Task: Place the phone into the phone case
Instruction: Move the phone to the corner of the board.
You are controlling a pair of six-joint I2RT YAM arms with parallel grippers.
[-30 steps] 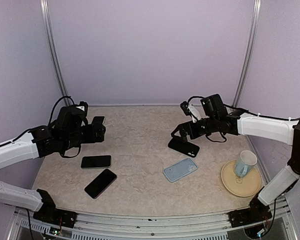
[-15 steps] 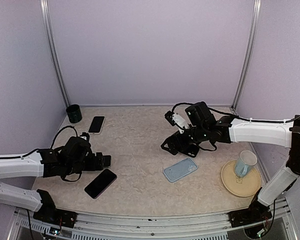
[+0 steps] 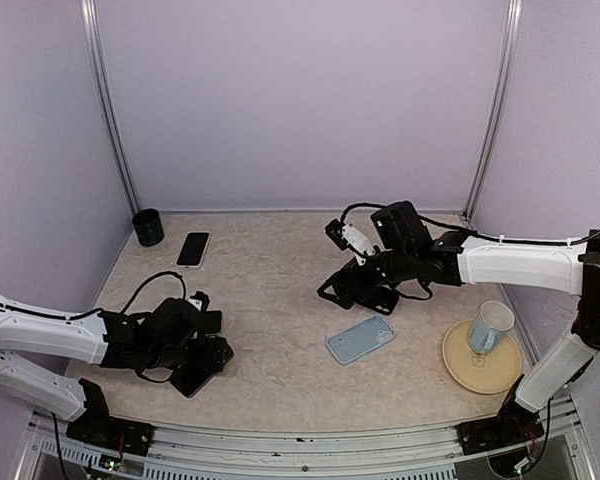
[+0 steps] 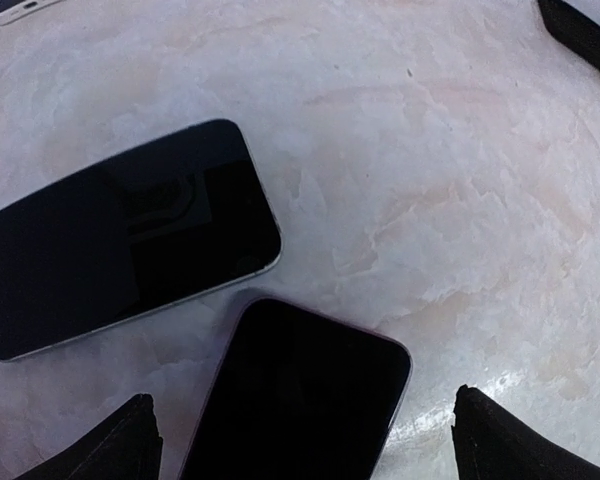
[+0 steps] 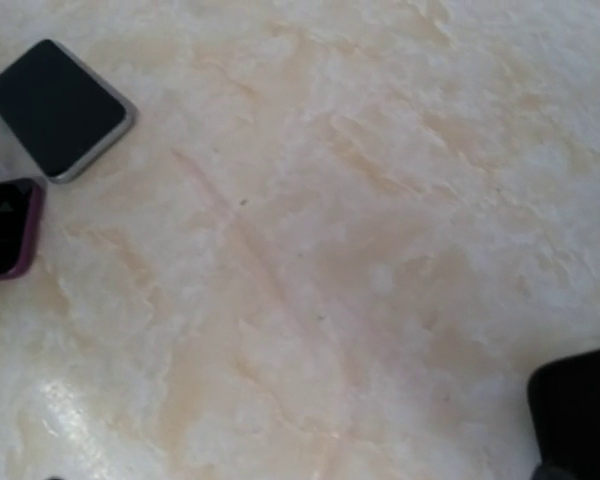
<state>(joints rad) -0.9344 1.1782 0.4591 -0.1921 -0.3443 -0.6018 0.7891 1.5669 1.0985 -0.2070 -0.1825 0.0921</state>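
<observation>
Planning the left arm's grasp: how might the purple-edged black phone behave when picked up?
The purple-edged black phone looks rigid, so it likely won't flex. Its glossy face may be slippery. Lying flat on the marbled table, its thin edges probably give little to pinch.

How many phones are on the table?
3. One phone lies at the back left; two lie side by side under the left gripper. A dark slab under the right gripper may be a fourth.

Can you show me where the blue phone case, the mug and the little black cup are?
Light blue rectangular phone case point(image 3: 360, 340): top camera, middle of its flat face.
Pale mug point(image 3: 490, 326): top camera, its side wall.
Small dark round cup point(image 3: 148, 227): top camera, its outer wall.
</observation>
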